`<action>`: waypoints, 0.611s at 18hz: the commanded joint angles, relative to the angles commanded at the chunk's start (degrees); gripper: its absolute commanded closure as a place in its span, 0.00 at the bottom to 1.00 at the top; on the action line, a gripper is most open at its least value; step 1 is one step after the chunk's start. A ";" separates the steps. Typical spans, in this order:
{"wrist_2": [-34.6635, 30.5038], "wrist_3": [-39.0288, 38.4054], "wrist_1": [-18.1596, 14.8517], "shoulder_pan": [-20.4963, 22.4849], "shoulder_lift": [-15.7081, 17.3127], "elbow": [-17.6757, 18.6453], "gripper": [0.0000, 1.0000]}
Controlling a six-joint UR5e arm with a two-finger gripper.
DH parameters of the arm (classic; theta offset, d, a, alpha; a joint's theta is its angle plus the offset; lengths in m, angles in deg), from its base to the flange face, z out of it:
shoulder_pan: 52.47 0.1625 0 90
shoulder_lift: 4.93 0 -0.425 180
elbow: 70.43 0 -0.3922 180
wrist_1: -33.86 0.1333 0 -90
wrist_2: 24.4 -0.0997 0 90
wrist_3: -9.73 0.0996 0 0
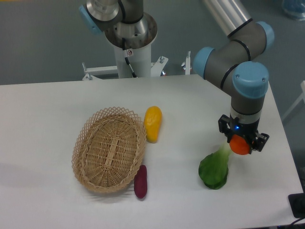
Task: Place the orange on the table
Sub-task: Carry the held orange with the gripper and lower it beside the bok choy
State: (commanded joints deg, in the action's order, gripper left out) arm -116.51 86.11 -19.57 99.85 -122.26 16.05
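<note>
Orange (240, 144) ×1 in gripper (241, 143) | basket (108, 149) ×1 | table (47, 109) ×1

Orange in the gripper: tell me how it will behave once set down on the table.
The orange looks round, so it will probably roll on the smooth white table if released with any sideways push. It seems firm, likely holding shape in the gripper. The leafy green vegetable beside it may stop a roll leftward.
</note>
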 joint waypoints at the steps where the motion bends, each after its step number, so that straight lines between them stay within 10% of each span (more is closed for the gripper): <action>1: 0.00 -0.27 0.00 -0.18 0.00 0.00 0.36; 11: -1.85 -9.40 0.09 -5.54 -0.70 -0.26 0.36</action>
State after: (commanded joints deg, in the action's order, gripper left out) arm -118.36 76.71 -19.49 94.31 -122.96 15.79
